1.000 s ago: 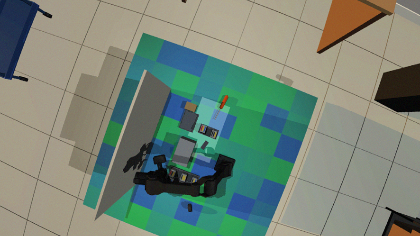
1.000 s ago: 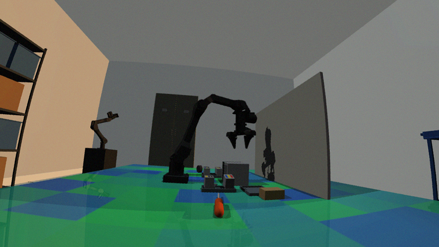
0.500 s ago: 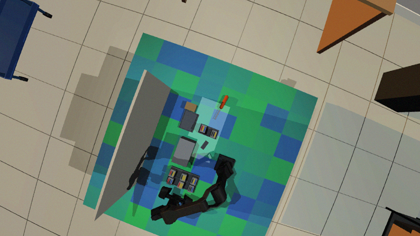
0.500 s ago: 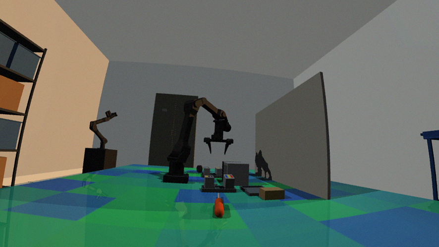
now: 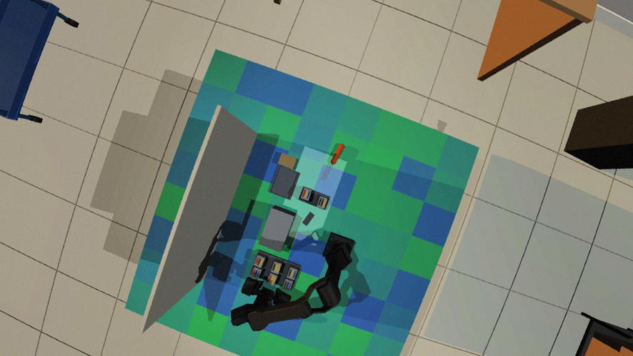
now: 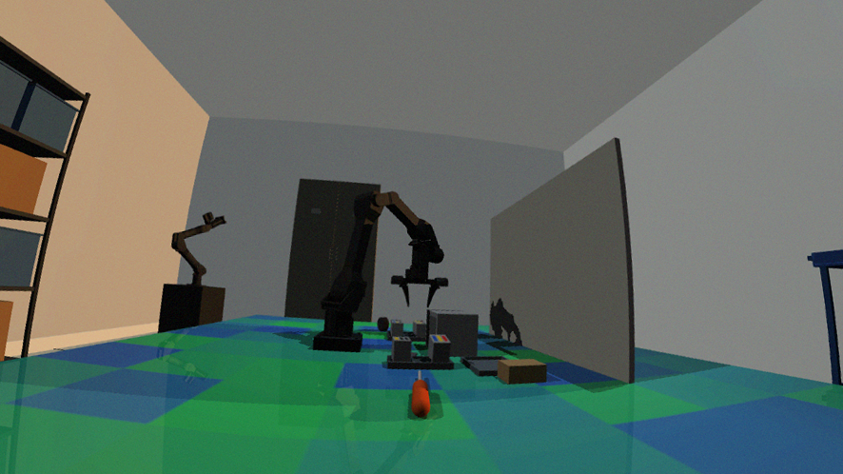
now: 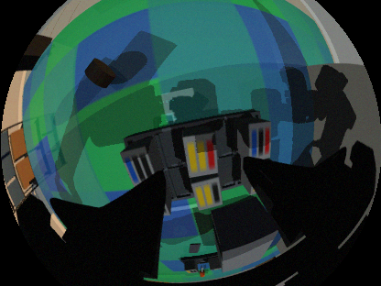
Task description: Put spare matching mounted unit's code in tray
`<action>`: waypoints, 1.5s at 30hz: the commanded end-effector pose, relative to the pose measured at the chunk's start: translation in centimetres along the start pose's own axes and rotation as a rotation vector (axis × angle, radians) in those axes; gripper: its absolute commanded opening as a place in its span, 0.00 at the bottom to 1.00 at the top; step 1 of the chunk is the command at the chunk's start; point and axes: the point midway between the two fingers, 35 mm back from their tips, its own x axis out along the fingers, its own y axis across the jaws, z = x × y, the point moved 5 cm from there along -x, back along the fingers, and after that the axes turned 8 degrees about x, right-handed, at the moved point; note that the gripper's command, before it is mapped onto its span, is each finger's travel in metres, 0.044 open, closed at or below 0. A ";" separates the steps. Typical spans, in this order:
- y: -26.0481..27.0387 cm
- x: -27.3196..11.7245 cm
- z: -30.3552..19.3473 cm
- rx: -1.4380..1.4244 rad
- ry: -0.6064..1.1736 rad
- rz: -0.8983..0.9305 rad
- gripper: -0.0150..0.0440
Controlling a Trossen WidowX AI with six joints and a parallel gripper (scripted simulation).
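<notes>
The jaws (image 5: 267, 295) (image 6: 418, 305) were partly open, gripping nothing, above the larger rack (image 5: 264, 277) (image 6: 390, 338) (image 7: 174, 158) near the grey box (image 5: 279, 227) (image 6: 456, 332) (image 7: 244, 236). That rack held striped spares (image 5: 276, 267) (image 7: 200, 156); which matched, I couldn't tell. Beyond the box lay a bare tray (image 5: 284, 181) (image 6: 486, 364) and a smaller rack (image 5: 314, 198) (image 6: 420, 364) holding two units (image 5: 306, 193) (image 6: 439, 347).
</notes>
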 end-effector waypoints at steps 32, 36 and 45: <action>-0.3 5.5 0.1 -0.007 0.002 -0.001 0.76; -0.3 6.2 0.1 -0.007 0.002 -0.001 0.76; -0.2 7.6 0.0 -0.007 0.003 -0.001 0.76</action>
